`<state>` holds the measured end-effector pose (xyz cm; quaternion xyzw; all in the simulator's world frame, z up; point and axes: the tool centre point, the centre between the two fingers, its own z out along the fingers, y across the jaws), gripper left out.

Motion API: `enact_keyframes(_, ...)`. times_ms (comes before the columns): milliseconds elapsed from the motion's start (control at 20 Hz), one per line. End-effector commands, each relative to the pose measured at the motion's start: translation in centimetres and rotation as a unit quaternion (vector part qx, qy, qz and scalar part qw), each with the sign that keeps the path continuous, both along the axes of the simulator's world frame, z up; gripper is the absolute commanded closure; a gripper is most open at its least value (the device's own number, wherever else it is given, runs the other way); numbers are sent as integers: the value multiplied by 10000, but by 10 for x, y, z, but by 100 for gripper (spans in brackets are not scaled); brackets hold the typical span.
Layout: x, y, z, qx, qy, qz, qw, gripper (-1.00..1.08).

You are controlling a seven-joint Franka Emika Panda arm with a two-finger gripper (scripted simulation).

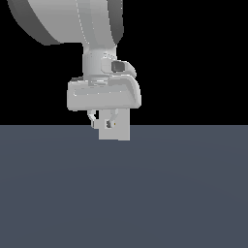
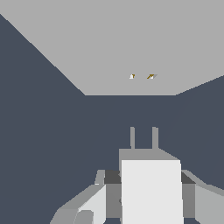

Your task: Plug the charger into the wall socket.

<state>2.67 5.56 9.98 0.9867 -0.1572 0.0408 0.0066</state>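
The gripper [image 2: 151, 192] is pinching the small white boxy charger [image 2: 151, 190], whose prongs risk jamming beside the flat grey wall socket's [image 2: 109, 48] holes if misaligned.

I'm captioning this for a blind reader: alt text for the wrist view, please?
The charger, held between the gripper fingers, aims two prongs at the wall socket, a light-grey plate with two small orange dots, across a gap of dark floor.

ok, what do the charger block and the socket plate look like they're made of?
Small white-grey boxy charger, held in the end effector: flat matte shading, plastic-like at best; its two grey prongs could be metal. Flat light-grey square wall socket plate: uniform matte grey with no texture, so its material is unclear, and two tiny orange-yellow dots.
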Motion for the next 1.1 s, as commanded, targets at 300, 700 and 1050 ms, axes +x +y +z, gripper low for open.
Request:
enact_keyframes(300, 16, -6, 0, 0, -1, -1, 10000, 108)
enact_keyframes(700, 40, -14, 0, 1, -2, 1, 10000, 108)
enact_keyframes(1050, 47, -16, 0, 1, -2, 1, 10000, 108)
